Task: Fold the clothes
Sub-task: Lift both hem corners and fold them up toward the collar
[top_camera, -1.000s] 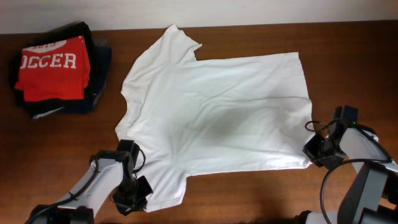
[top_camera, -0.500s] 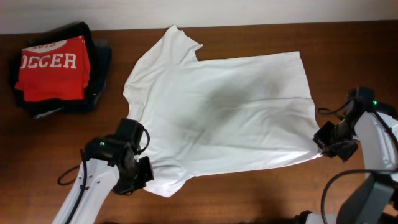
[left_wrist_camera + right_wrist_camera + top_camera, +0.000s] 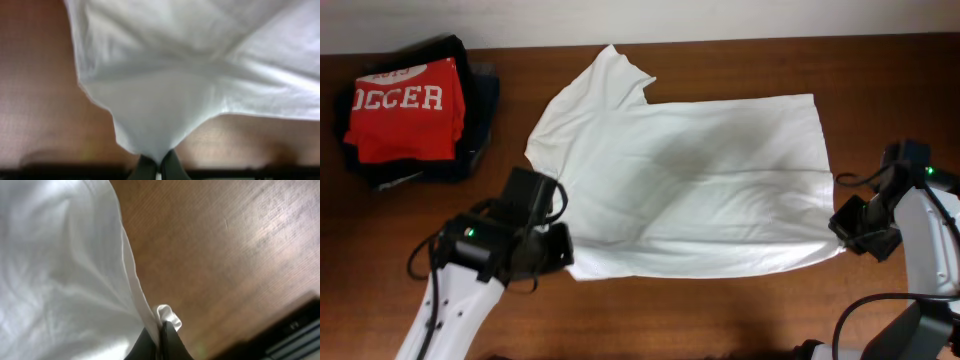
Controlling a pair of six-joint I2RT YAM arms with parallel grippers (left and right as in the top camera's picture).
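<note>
My left gripper (image 3: 159, 169) is pinched tight on the T-shirt's (image 3: 690, 180) near left corner, toward the desk's (image 3: 900, 80) front edge. My right gripper (image 3: 162, 339) is clamped on its hem corner by the right edge. The T-shirt lies spread across the middle. A red shirt (image 3: 405, 110) tops a dark pile (image 3: 480, 130) at the back left corner.
</note>
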